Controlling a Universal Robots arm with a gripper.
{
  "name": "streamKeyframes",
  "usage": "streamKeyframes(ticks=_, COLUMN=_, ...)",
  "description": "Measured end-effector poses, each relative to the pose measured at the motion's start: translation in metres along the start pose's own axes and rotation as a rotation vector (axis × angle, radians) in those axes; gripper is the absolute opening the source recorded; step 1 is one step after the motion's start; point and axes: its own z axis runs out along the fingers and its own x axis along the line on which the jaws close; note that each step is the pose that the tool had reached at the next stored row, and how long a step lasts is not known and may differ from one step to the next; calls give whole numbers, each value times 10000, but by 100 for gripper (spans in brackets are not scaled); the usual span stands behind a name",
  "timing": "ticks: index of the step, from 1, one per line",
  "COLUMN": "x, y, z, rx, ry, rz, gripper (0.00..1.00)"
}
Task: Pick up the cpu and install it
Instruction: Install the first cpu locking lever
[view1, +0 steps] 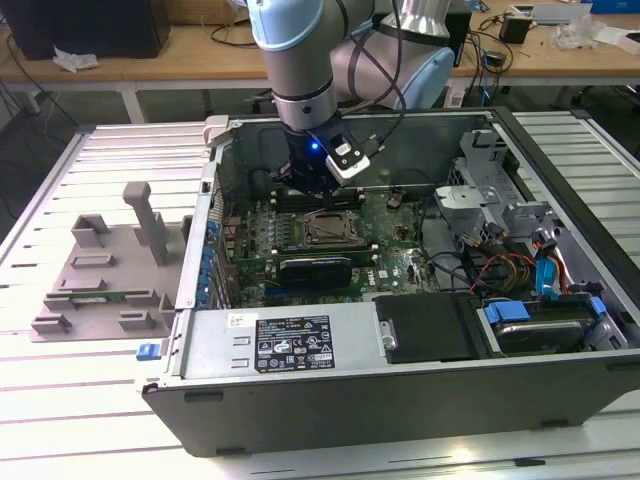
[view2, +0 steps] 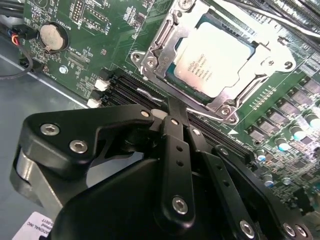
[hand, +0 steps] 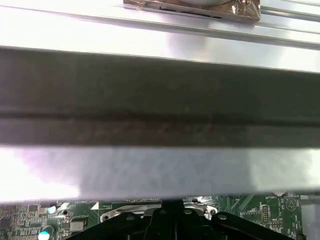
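Here's the open computer case (view1: 400, 330) lying on its side on a ribbed, pale metal desk (view1: 60, 400), and the arm reaches down into it, the end effector (view1: 310, 178) hanging just above the green motherboard (view1: 390, 235). In the second wrist view the cpu (view2: 216, 59) sits in its socket, silver top up, framed by the metal retention bracket (view2: 160, 55); the black end effector (view2: 172, 107) hovers just beside that frame with its fingers drawn together, clenched on nothing. On the exterior view's left, a grey plastic fixture tray (view1: 105, 275) rests on the desk, right up beside the case. Behind, a wooden workbench (view1: 180, 50) runs across the room, strewn with cables and small items. In the first wrist view, the case wall (hand: 160, 105) crosses in front, motherboard below.
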Motion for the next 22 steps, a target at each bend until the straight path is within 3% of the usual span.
streamKeyframes(ticks=5, x=-17, y=15, z=32, rx=60, ry=-39, rz=324, gripper=11)
streamKeyframes(ticks=14, x=-26, y=23, z=76, rx=266, ry=-168, rz=1430, gripper=11)
streamKeyframes(ticks=18, x=-26, y=27, z=77, rx=271, ry=-173, rz=1459, gripper=11)
streamKeyframes(ticks=22, x=-26, y=27, z=78, rx=385, ry=-246, rz=2082, gripper=11)
